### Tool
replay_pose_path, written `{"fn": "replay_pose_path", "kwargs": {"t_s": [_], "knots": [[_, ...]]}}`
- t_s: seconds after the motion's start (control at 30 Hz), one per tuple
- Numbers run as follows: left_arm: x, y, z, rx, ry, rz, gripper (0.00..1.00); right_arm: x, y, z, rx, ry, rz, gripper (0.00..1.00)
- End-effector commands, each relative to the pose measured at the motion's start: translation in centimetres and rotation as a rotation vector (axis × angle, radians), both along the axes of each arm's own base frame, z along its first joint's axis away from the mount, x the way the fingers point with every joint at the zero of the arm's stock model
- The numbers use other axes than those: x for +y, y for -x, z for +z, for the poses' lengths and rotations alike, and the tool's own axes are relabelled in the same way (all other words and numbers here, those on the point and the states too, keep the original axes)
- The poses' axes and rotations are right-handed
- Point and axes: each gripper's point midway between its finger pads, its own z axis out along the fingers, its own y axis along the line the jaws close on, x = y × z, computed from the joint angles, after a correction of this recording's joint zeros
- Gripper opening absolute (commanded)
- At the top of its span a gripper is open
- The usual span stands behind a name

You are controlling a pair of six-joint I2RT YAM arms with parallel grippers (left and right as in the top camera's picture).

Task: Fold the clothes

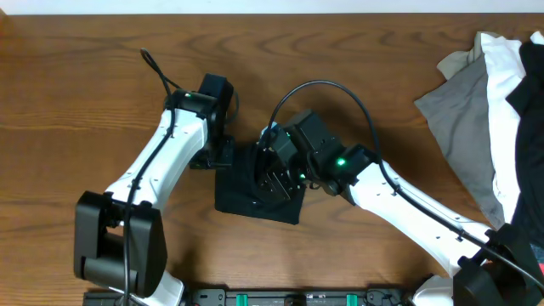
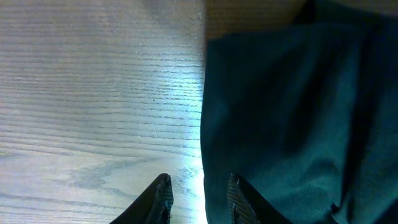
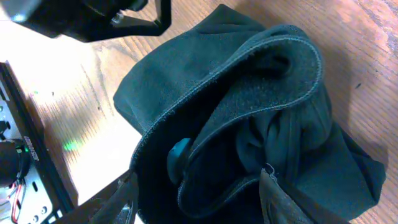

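Mid-fold, I judge: my right gripper (image 3: pixel 199 190) is straddling, open, the bunched black fabric garment (image 1: pixel 236 202) at the wooden table's (image 1: pixel 76 76) centre. My left gripper (image 2: pixel 198 183), ajar and empty, is hovering at its left edge. Next: smoothing.

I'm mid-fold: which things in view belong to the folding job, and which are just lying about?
Job:
- dark garment at centre
- heap of grey, white and black clothes at right
- left pincer
- right pincer

Lying about:
- black rail along the near edge
- black cable at upper left
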Motion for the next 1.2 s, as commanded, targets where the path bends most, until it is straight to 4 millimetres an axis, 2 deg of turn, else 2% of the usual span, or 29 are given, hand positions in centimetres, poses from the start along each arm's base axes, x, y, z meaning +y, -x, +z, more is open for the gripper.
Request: {"fn": "replay_pose_path", "kwargs": {"t_s": [0.0, 0.17, 0.37, 0.5, 0.67, 0.77, 0.83, 0.87, 0.9, 0.93, 0.97, 1.03, 1.17], "knots": [[0.3, 0.1, -0.4, 0.01, -0.008, 0.02, 0.32, 0.6, 0.6, -0.1, 0.006, -0.006, 0.036, 0.61], [0.3, 0.0, -0.4, 0.005, -0.007, 0.02, 0.32, 1.9, 2.5, 0.5, 0.041, -0.066, 0.132, 0.6], [0.3, 0.0, -0.5, 0.005, -0.007, 0.02, 0.32, 2.4, 3.3, 0.6, 0.049, -0.074, 0.158, 0.6], [0.3, 0.3, -0.9, 0.012, -0.007, 0.02, 0.32, 2.3, 3.2, 0.5, 0.043, -0.063, 0.151, 0.56], [-0.6, 0.6, -1.2, 0.028, 0.049, 0.021, 0.32, 0.8, 1.8, -0.8, 0.009, 0.041, 0.053, 0.51], [-1.0, 0.5, -1.2, 0.025, 0.071, 0.021, 0.32, 0.6, 1.8, -1.5, 0.023, 0.06, 0.051, 0.47], [-1.1, 0.4, -1.2, 0.023, 0.072, 0.021, 0.32, 0.6, 2.0, -2.1, 0.035, 0.073, 0.053, 0.41], [-1.1, 0.4, -1.2, 0.023, 0.072, 0.021, 0.32, 0.6, 2.0, -2.3, 0.04, 0.077, 0.055, 0.31], [-1.1, 0.4, -1.2, 0.023, 0.071, 0.021, 0.32, 0.7, 2.1, -2.6, 0.045, 0.082, 0.056, 0.14], [-1.1, 0.4, -1.2, 0.024, 0.072, 0.021, 0.32, 0.6, 2.1, -2.6, 0.047, 0.084, 0.056, 0.05], [-1.2, 0.5, -1.2, 0.025, 0.078, 0.021, 0.32, 0.6, 2.1, -2.7, 0.05, 0.087, 0.055, 0.01], [-1.7, 0.6, -1.2, 0.034, 0.109, 0.022, 0.32, -0.1, 1.4, -3.0, 0.054, 0.114, -0.005, 0.01], [-2.5, 0.7, -1.2, 0.038, 0.15, 0.019, 0.32, -3.9, -0.7, -4.0, 0.081, 0.227, -0.245, 0.01]]}}
